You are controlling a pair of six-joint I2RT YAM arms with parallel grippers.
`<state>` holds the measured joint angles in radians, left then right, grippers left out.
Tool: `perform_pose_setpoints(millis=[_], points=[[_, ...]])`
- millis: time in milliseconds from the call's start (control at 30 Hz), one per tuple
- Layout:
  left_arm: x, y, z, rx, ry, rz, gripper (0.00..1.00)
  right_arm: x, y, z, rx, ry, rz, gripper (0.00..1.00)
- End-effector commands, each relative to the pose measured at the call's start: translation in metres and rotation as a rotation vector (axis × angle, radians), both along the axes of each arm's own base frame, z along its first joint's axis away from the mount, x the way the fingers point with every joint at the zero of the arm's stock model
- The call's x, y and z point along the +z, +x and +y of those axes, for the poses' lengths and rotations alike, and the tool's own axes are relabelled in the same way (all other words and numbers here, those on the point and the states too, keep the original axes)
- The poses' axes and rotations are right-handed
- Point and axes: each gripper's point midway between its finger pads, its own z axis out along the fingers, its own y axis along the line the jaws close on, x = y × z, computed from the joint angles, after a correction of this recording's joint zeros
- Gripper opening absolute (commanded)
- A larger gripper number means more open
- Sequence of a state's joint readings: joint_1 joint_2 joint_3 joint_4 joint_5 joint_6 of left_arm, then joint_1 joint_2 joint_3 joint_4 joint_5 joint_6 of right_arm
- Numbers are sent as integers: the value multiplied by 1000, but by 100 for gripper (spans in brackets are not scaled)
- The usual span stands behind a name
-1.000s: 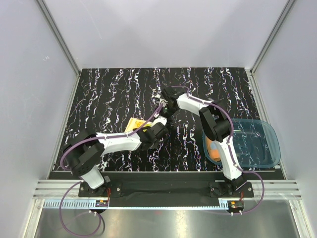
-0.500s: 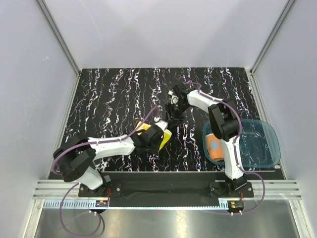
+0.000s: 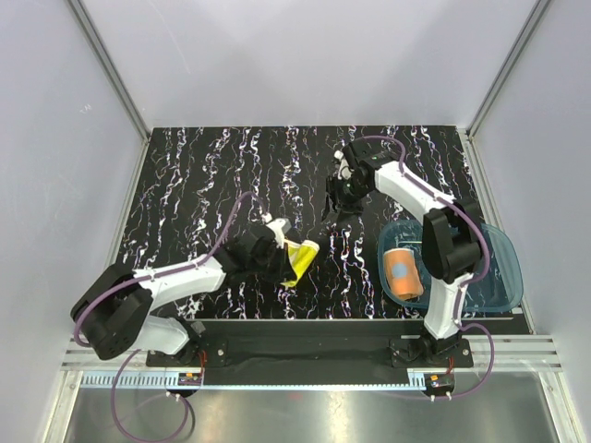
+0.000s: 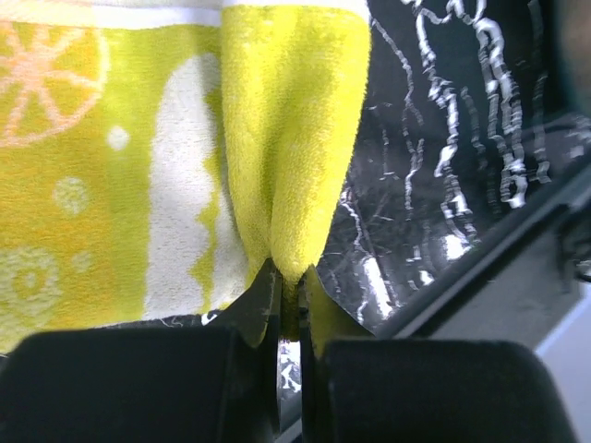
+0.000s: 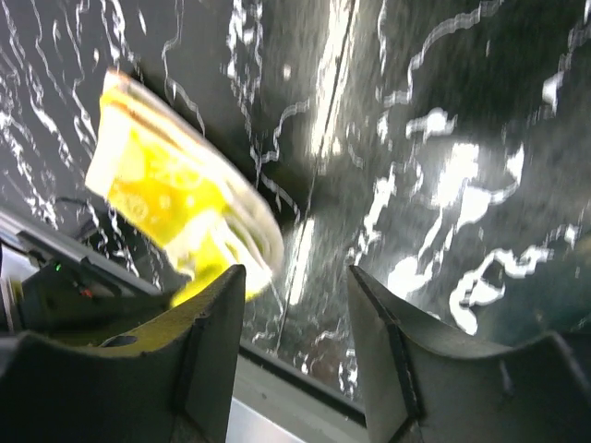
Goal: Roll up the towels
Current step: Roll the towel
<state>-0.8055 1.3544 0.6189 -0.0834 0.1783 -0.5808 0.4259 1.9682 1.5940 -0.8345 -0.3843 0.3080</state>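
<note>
Black marbled surface (image 3: 185,185): left gripper (image 4: 288,288) pinches the yellow towel (image 4: 291,138); right gripper (image 5: 295,291) gapes empty; overhead alone shows the orange towel (image 3: 404,273), perhaps rolled.

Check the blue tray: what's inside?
One orange dotted towel, rolled, at the left end of the tray. The rest looks bare, but the right arm covers a strip of it.

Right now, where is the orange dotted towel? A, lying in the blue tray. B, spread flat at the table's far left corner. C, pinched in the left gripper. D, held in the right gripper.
A: the orange towel lies rolled up inside the blue tray, while the left gripper is shut on the yellow towel and the right gripper stands open with nothing in it.
</note>
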Motion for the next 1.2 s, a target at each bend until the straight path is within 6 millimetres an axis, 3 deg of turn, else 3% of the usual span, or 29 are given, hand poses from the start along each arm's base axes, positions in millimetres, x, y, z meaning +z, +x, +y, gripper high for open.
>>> perform_pose_setpoints(millis=[0, 133, 267, 400, 733, 867, 1167], points=[[24, 0, -11, 19, -195, 59, 0, 17, -16, -2, -12, 23, -12, 56], [34, -3, -10, 39, -337, 144, 0, 22, -25, -3, -9, 46, -13, 56], [35, -1, -4, 76, -364, 204, 0, 20, -34, -5, -8, 52, 3, 56], [37, -4, -4, 93, -448, 299, 0, 24, -43, 7, 12, 145, 17, 56], [6, -7, 13, 218, -459, 513, 0, 20, -73, 32, 58, 313, 61, 57], [-4, -4, 22, 289, -484, 582, 0, 11, -91, 52, 112, 326, 77, 57], [-22, -1, 45, 380, -466, 646, 0, -16, -99, 72, 161, 278, 74, 61]])
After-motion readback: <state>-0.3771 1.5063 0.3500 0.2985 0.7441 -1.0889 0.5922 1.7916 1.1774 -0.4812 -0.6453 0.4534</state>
